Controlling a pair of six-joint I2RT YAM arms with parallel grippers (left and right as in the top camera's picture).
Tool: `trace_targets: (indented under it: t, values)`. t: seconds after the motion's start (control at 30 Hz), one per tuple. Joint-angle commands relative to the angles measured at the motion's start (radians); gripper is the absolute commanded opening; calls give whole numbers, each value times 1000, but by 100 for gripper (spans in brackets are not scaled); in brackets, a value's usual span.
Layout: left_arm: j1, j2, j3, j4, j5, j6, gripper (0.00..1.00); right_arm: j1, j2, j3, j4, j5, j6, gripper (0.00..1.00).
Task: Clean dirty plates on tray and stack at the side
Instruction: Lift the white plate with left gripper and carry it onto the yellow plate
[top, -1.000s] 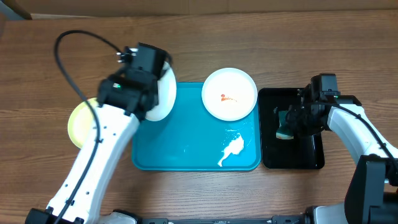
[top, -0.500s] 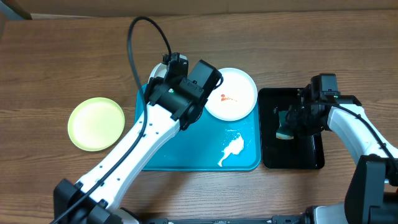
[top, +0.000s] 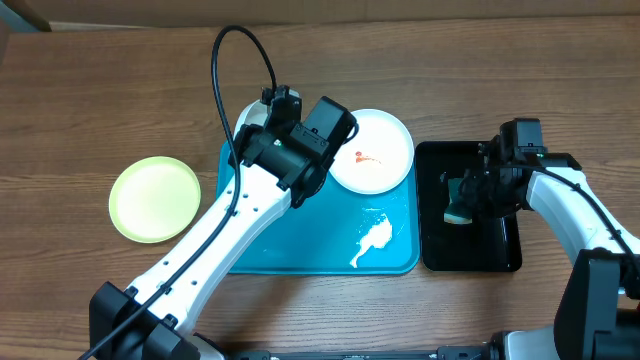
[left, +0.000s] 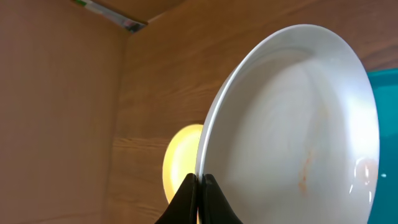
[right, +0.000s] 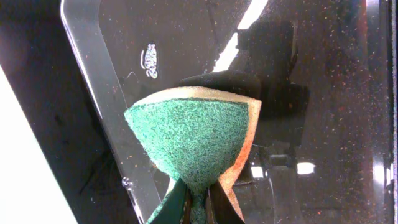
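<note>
The green-rimmed plate (top: 155, 198) lies on the desk at 9 o'clock of the tray (top: 320, 235), seemingly done. Your right gripper (right: 198, 205) pinches the sponge (right: 193, 143) over the black tray (top: 470, 250). A smeared plate (top: 380, 150) sits at the tray's 1 o'clock. Your left gripper (left: 199, 180) clamps a white plate (left: 292, 137), faintly stained, on edge at 11 o'clock, mostly hidden from overhead
</note>
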Motion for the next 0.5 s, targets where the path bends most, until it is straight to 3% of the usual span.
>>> trace_targets:
  t: [0.0, 0.17, 0.47]
  values:
    - [55, -14, 21, -40, 68, -83, 4, 5, -12, 5, 0, 4, -8, 4]
    - [200, -18, 21, -117, 208, -153, 4, 5, -12, 5, -5, 4, -21, 4]
    - [579, -58, 21, -124, 509, -136, 4, 5, -12, 5, -8, 4, -27, 4]
